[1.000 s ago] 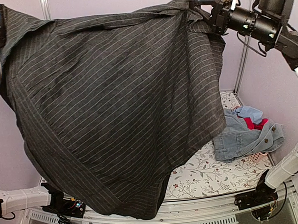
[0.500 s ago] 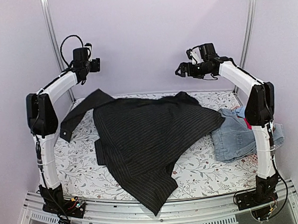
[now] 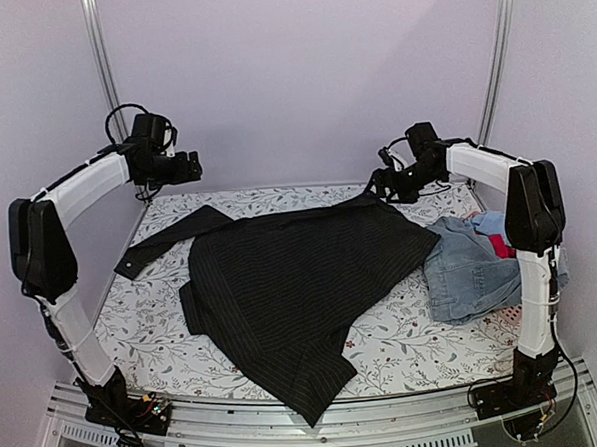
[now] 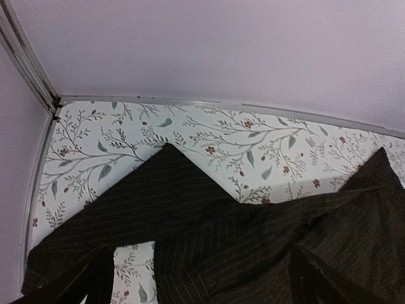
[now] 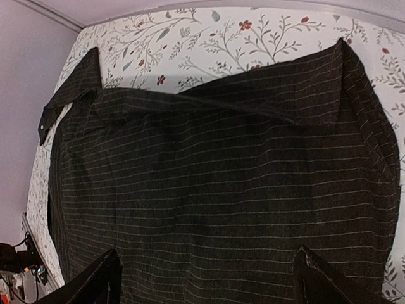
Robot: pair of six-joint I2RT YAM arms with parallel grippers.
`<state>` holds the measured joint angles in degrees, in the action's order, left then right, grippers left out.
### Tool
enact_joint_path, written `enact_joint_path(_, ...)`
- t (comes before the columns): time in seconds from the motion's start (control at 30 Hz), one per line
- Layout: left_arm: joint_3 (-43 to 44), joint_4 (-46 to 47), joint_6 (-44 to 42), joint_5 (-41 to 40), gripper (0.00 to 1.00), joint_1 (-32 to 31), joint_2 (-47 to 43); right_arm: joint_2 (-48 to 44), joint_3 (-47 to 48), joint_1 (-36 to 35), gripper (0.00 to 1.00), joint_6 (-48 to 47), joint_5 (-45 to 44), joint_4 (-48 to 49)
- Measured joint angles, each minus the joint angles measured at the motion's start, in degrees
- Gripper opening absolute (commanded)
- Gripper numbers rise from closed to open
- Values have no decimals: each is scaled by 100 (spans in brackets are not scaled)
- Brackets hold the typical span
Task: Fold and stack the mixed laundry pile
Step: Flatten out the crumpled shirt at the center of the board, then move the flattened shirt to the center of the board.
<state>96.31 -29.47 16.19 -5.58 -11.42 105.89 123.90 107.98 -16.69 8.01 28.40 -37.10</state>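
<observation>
1. A large black pinstriped shirt [image 3: 292, 284] lies spread across the middle of the flower-patterned bench [image 3: 153, 321]. It is rumpled but mostly flat, and one near corner droops over the front rail.
2. One sleeve [image 3: 169, 240] stretches toward the back left corner, with its cuff close to the left edge of the bench.
3. The left tool [image 3: 193, 167] hangs in the air above the back left of the bench, well clear of the cloth. Its wrist camera shows its two dark fingers [image 4: 95, 282] spread wide with nothing between them, so it is released and grasps nothing.
4. The right tool [image 3: 379, 187] sits low over the shirt's far right edge. Its wrist view shows both fingers [image 5: 95, 282] set wide apart above the striped fabric, released and empty. Whether a fingertip brushes the cloth cannot be told.
5. The rest of the laundry is heaped at the right side of the bench. A faded denim piece [image 3: 466, 275] lies crumpled just beside the shirt, and its left edge is tucked under or against the black fabric.
6. A red garment [image 3: 500, 245] and a pale blue one [image 3: 491, 221] lie on the far side of the denim, close to the right arm's upright section.
</observation>
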Motion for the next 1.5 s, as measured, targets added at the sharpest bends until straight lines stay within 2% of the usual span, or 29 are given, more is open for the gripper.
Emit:
enact_joint_path(0.13, -1427, -42, 758, 752, 100, -398, -990, -92, -470, -136, 91, -144, 345, -66)
enact_joint_path(0.23, -2291, -13, 1384, 1191, 93, -645, -1272, -92, -708, -256, 91, -262, 481, -164)
enact_joint_path(0.37, -2885, -44, 1952, 1469, 75, -778, -1084, -92, -1008, -350, 91, -332, 557, -214)
enact_joint_path(0.53, -2931, -98, 2271, 1495, 72, -778, -310, -92, -1440, -361, 91, -337, 597, -234)
enact_joint_path(0.73, -2306, -509, 2343, 1220, 58, -525, 570, -59, -1580, -402, 91, -284, 643, -280)
enact_joint_path(0.93, -1281, -905, 2149, 922, 54, 251, 1349, 356, -1351, -693, 90, -192, 927, -326)
enact_joint_path(1.1, 636, -1419, 1753, 704, 51, 673, 2562, 719, -839, -1316, 91, 39, 1252, -308)
enact_joint_path(1.23, 2962, -1845, 1373, 529, 53, 942, 3897, 1008, -426, -1768, 91, 332, 1572, -280)
enact_joint_path(1.27, 3222, -1858, 1279, 509, 55, 981, 4046, 1023, -385, -1853, 91, 391, 1591, -282)
enact_joint_path(1.37, 3193, -1897, 997, 494, 58, 1049, 3980, 1003, -323, -1904, 91, 485, 1545, -369)
enact_joint_path(1.5, 1436, -1762, 789, 496, 59, 852, 2651, 813, -402, -1449, 91, 415, 1023, -645)
